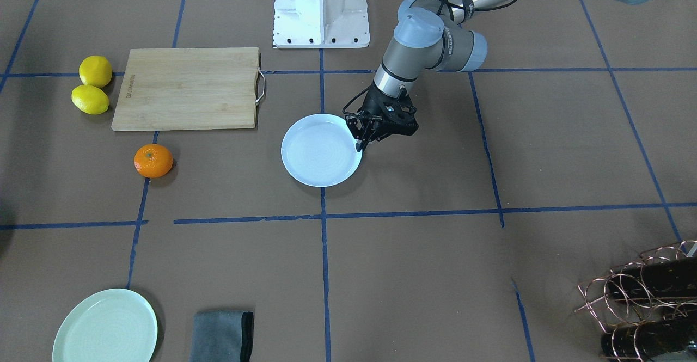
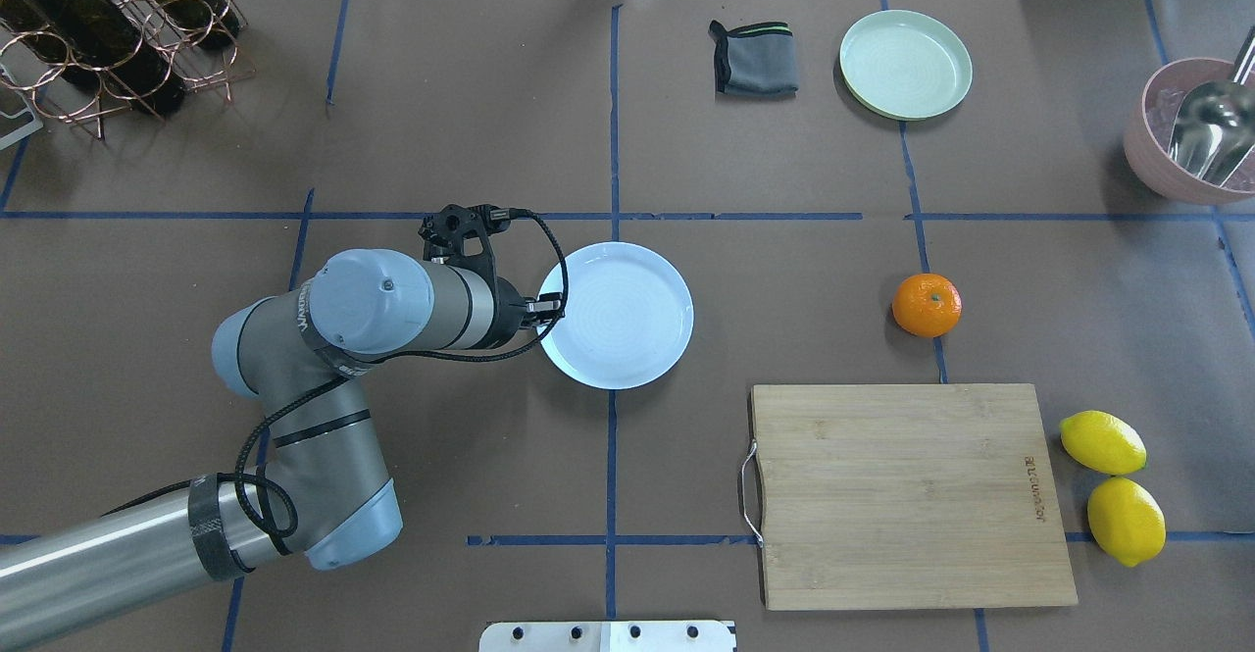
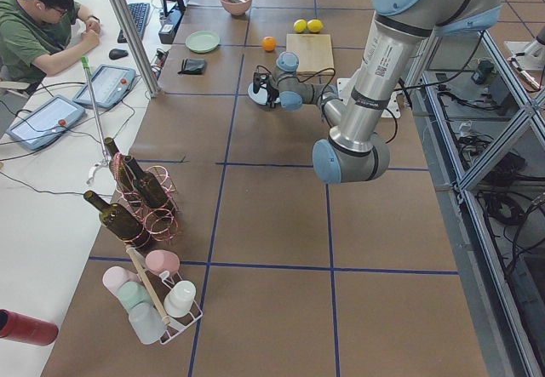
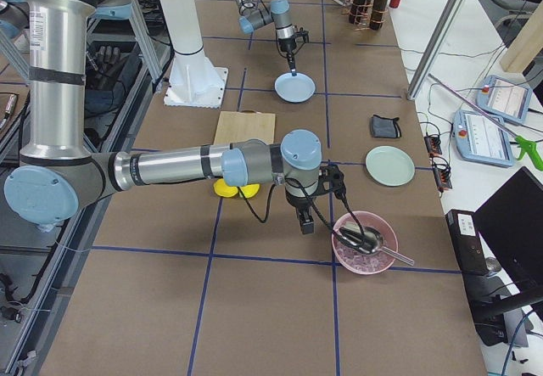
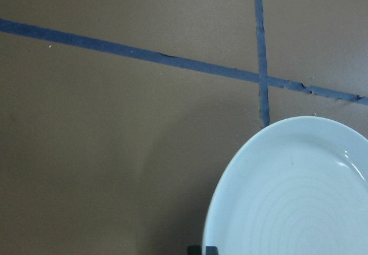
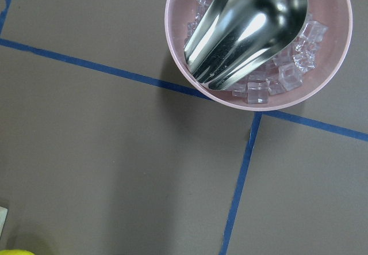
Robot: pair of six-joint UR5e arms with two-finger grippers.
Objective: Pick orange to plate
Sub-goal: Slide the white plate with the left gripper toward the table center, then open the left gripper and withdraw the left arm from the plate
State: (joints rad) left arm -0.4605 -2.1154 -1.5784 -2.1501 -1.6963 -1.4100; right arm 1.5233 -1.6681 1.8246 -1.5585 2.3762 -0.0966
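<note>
The orange rests alone on the brown table, well to the right of the pale blue plate in the overhead view. In the front view the orange is left of the plate. My left gripper is down at the plate's rim with its fingers pinched together on the edge. The left wrist view shows the plate and a dark fingertip at its rim. My right gripper shows only in the right side view, above the table by a pink bowl; whether it is open I cannot tell.
A wooden cutting board lies near the orange, with two lemons beside it. Farther off are a mint-green plate, a grey cloth, a pink bowl with ice and a scoop, and a wine rack.
</note>
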